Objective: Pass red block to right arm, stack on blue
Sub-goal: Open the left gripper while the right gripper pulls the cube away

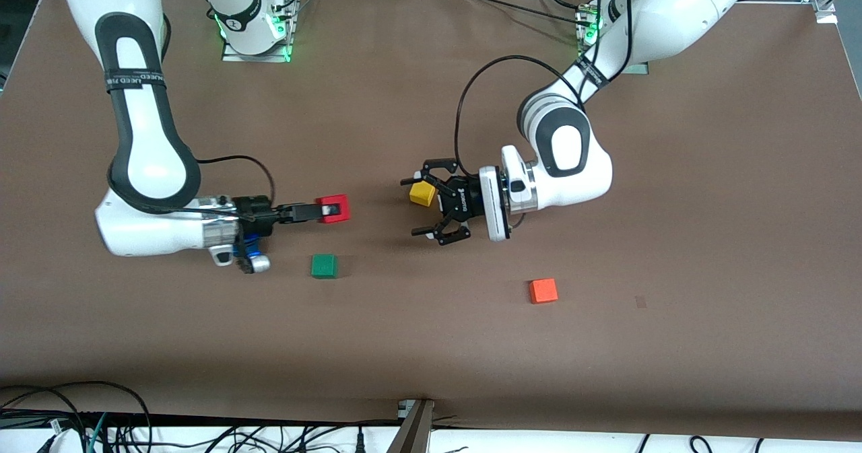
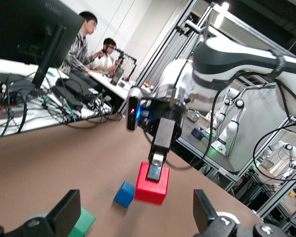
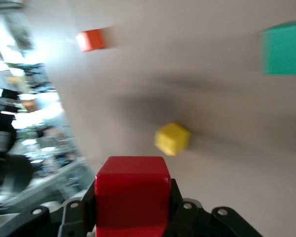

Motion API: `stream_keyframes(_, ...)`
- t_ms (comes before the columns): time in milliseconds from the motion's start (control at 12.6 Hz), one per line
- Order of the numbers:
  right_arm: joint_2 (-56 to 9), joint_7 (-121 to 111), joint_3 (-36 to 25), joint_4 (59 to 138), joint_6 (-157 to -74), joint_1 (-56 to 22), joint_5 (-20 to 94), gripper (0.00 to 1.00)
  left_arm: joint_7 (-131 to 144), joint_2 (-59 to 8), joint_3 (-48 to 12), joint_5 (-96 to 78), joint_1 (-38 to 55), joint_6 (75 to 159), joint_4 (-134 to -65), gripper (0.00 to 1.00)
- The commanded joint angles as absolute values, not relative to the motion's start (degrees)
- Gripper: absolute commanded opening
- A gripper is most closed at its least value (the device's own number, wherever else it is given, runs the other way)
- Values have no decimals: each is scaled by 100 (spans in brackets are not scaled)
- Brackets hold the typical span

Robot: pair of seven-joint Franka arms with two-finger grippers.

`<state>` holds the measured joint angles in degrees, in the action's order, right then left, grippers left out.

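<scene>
over table [image 1: 431, 345], right tool [image 1: 323, 211] grips red block [image 1: 335, 208].

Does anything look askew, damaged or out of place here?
Nothing stands out. The right gripper is shut on the red block, the left gripper hangs open above the yellow cube, and the green cube and orange-red cube rest flat on the table. The blue cube shows clearly only in the left wrist view.
</scene>
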<state>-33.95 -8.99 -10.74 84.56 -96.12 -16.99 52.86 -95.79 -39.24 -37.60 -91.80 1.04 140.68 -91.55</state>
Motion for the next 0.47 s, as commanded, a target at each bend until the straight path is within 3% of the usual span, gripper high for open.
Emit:
stream_keyframes(0, -3322, -914, -1195, 8236, -9956, -1766, 3489, 0, -8958, -3841, -3727, -8869, -17, 13695, -9237, 100)
stream_keyframes(158, -3287, -844, -1169, 8261, -10527, -1802, 1871, 0, -8240, -3823, -3718, -8126, -315, 13292, -9246, 100)
stream_keyframes(395, -3261, -817, -1230, 8594, -11124, -1828, 986, 0, -7027, -3885, -3630, -6378, -1009, 12265, -9150, 100)
